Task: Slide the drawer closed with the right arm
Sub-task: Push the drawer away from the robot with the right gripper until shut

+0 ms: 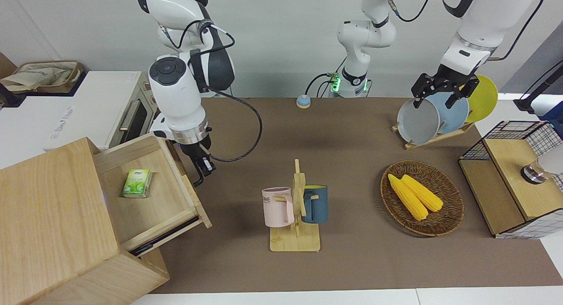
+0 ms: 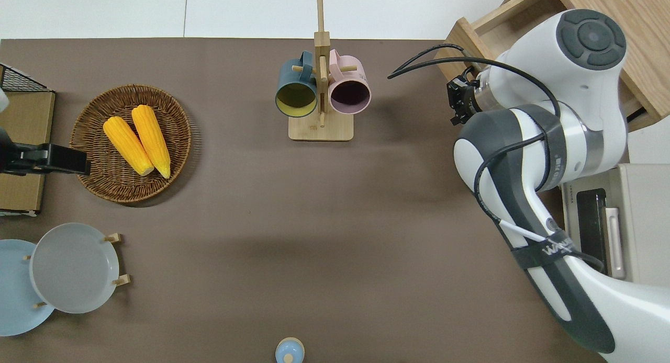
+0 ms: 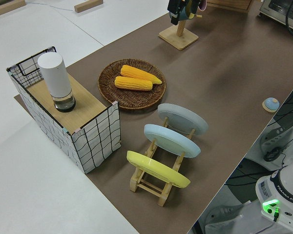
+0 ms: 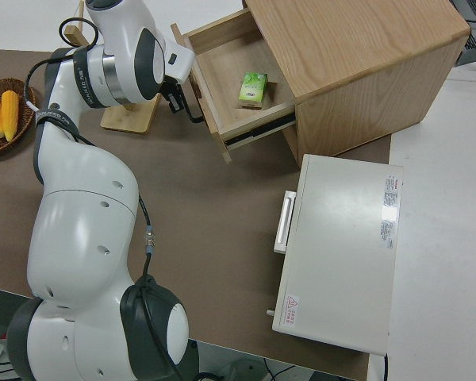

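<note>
The drawer (image 1: 154, 195) stands pulled well out of the pale-wood cabinet (image 1: 48, 208) at the right arm's end of the table, with a small green box (image 1: 137, 183) lying in it. The black loop handle (image 1: 200, 180) sticks out from the drawer front. My right gripper (image 1: 206, 166) hangs low right at that front panel, beside the handle; the right side view shows the same gripper (image 4: 177, 97) against the drawer (image 4: 222, 79). Whether it touches the wood or grips the handle does not show. My left arm is parked, its gripper (image 1: 440, 94) open.
A white oven (image 1: 88, 107) stands beside the cabinet, nearer to the robots. A mug rack (image 1: 295, 208) with two mugs is mid-table. Toward the left arm's end are a wicker basket (image 1: 448, 217) of corn, a plate rack (image 1: 433, 116) and a wire-mesh box (image 1: 514, 182).
</note>
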